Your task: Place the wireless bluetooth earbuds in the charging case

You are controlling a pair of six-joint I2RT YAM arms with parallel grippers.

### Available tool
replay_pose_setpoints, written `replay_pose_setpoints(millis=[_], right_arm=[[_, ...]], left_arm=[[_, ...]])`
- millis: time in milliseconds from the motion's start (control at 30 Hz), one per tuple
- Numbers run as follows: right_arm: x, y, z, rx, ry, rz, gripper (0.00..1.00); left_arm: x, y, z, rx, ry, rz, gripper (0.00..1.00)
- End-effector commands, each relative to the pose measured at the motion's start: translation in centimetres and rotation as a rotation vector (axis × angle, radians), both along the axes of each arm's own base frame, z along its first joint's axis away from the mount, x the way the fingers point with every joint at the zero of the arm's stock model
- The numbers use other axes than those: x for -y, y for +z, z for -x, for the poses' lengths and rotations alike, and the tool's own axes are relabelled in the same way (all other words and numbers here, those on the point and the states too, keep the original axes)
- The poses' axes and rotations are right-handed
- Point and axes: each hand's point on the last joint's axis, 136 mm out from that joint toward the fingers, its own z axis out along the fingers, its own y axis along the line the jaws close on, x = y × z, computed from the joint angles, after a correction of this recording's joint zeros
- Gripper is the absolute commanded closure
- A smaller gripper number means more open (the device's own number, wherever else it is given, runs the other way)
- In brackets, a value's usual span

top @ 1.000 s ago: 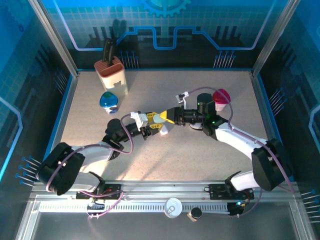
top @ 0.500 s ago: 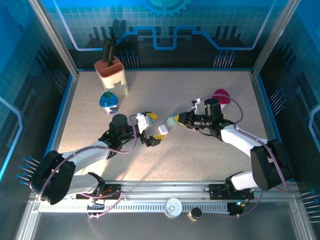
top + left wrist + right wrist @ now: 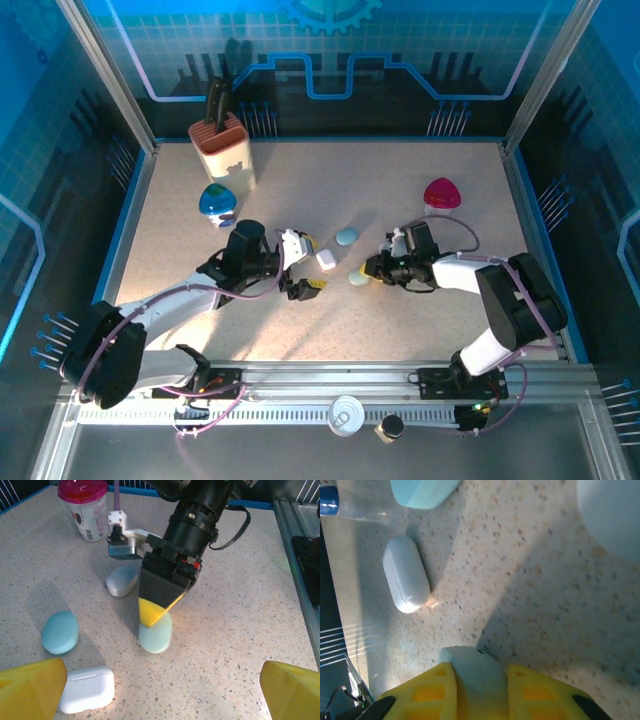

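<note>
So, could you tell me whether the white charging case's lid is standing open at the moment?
No, the white charging case lies flat on the table with its lid shut, only a thin seam showing.

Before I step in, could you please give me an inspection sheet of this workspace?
Surface: speckled table, flat.
Job's things: white charging case, closed, lying flat.
Clutter: blue pebble case, pale pebble case, pink-lidded bottle, blue-lidded bottle, knife block.
Grippers: left gripper open, empty; right gripper closed on mint pebble case resting on the table.
Cables: purple cable running along the right arm.
Surroundings: blue-lit enclosure walls.
</note>
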Motion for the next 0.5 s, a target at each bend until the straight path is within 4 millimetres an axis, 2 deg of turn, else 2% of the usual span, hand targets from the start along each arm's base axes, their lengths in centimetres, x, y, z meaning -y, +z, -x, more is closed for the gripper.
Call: replay_pose_setpoints(millis=[0,67,200,333,467], right_arm=[[1.3,-1.2,-0.3,0.018,-0.025,0.074,0.67],[1.8,-0.2,-0.8,0.069,-0.035,0.103,0.5],[3.6,2.5,-1.5,0.202,-0.017,0.232,0.23],[6.2,5.9,-2.6,0.37,-0.033,0.385,0.1],[10.0,10.0,-4.3,0.556,-0.094,0.58,0.01]], left_arm=[[0.3,0.4,0.1,-0.028,-0.008,0.007,0.01],[-0.2,0.7,-1.1,-0.05,0.07,0.018,0.01],[-2.4,0.9,-3.5,0.005,0.261,0.003,0.01],[-5.5,1.7,-5.7,0.054,0.459,0.026,0.01],[-10.0,1.5,-7.5,0.084,0.706,0.013,0.01]])
